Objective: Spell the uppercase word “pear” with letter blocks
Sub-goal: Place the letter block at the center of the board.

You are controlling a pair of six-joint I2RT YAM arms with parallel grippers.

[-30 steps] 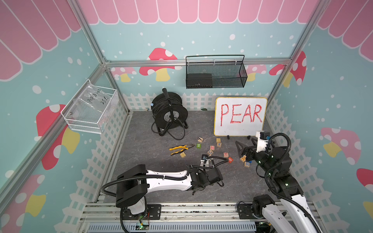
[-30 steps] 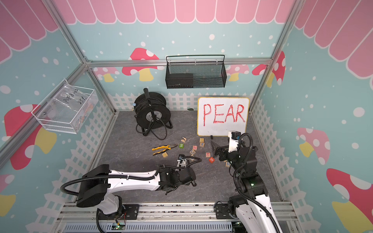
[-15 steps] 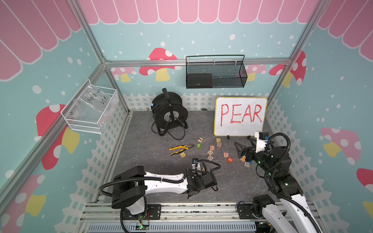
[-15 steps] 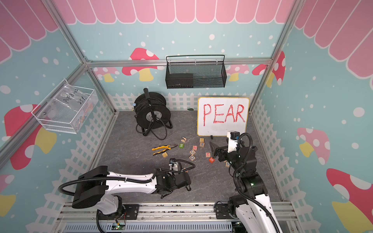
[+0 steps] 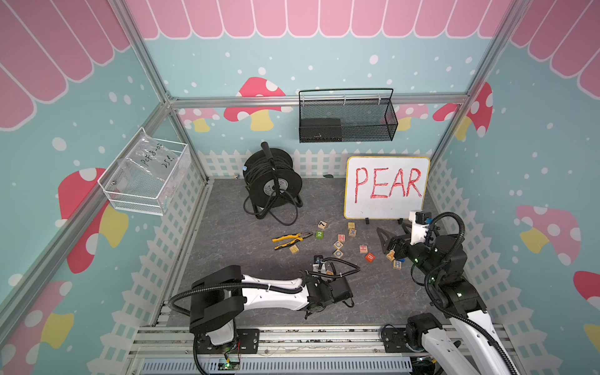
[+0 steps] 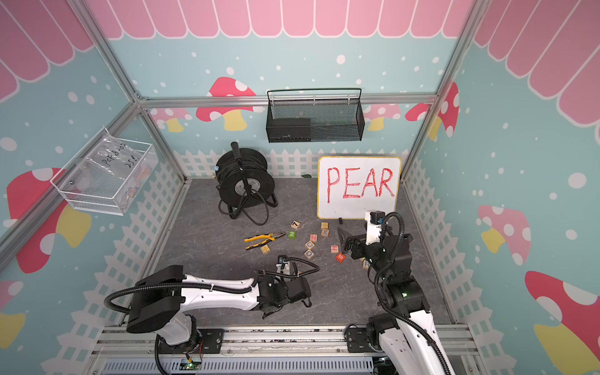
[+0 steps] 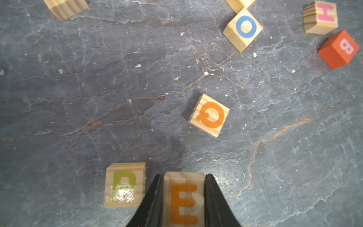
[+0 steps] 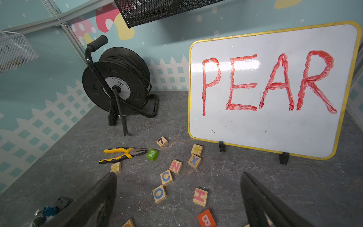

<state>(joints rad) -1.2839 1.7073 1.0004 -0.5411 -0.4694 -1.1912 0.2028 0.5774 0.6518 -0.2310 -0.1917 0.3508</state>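
Closer in now: wooden E cube (image 7: 183, 198) (between left jaws)

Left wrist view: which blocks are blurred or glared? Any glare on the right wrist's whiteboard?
Left wrist view: E block and P block are soft, glare spot on the P; Q block sharp. Right wrist view: glare band across the whiteboard, over its written P and E.

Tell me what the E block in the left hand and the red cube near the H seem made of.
The E block: unpainted pale wood, smooth with a slight sheen; faint grain lines show, and the orange letter looks printed. The red cube: probably wood too, but an opaque matte red coat hides any grain, so I am unsure.
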